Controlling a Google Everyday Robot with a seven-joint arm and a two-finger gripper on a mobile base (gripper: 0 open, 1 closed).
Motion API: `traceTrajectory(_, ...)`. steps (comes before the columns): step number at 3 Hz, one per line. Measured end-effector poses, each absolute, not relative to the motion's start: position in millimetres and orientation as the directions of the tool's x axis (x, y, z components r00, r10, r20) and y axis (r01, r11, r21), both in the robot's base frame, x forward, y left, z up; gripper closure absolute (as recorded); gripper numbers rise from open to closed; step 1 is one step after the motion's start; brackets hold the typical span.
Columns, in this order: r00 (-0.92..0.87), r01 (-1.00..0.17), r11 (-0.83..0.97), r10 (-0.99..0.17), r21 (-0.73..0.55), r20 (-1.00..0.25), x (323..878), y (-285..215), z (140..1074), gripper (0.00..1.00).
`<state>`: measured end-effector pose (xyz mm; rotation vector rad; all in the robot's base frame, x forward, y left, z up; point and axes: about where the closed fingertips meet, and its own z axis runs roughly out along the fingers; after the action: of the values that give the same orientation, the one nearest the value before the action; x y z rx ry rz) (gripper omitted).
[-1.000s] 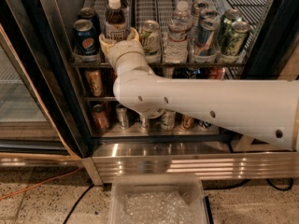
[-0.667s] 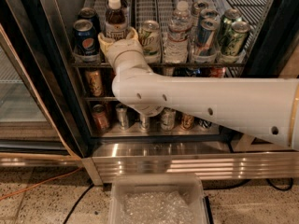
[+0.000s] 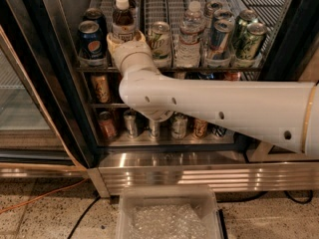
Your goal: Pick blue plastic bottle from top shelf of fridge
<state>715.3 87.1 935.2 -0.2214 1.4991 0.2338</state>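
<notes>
The blue plastic bottle [image 3: 122,20] holds dark tea and has a white cap and a pale label. It stands upright in the second lane from the left on the top shelf [image 3: 209,67] of the fridge [image 3: 56,78]. My white arm reaches in from the right. My gripper [image 3: 126,43] is at the bottle's lower half, behind the wrist [image 3: 130,56], which hides the bottle's base. A second capped bottle stands right behind it.
Pepsi cans [image 3: 90,40] stand left of the bottle, a green can [image 3: 160,41] and a clear water bottle [image 3: 190,34] to its right. Two lower racks hold cans. The open glass door [image 3: 22,108] is at the left. A clear bin [image 3: 169,215] sits on the floor.
</notes>
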Motion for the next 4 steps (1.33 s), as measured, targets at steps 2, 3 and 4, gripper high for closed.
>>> traceTrajectory(2,0.058,-0.288,0.958,0.017,-0.001,-0.998,715,87,935,1.00)
traceTrajectory(3,0.056,-0.300,0.954,0.029,0.011,-0.998,708,89,943,1.00)
traceTrajectory(4,0.060,-0.309,0.951,0.041,0.021,-0.997,704,90,950,1.00)
